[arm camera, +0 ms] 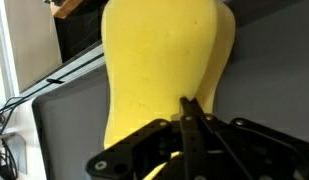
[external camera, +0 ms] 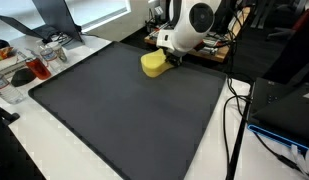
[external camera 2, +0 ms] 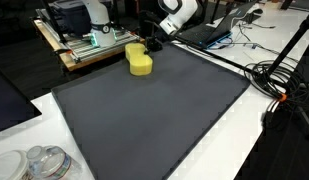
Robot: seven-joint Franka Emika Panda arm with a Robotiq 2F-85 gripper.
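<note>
Yellow foam sponge (external camera: 152, 64) on dark grey mat (external camera: 124, 115), black claw (arm camera: 188, 113) clenched on its edge, clear plastic tubs (external camera 2: 42, 163) well apart, contents unclear.

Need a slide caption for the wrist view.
Jaws shut at the near edge of a yellow sponge on a dark mat.

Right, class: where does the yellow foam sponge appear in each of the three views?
In an exterior view: yellow foam sponge top centre, at the dark grey rubber mat's far edge.
In an exterior view: upper middle, by the mat's far edge.
Wrist view: fills the middle, beyond the jaws.
Shared landmark: the mat.
</note>
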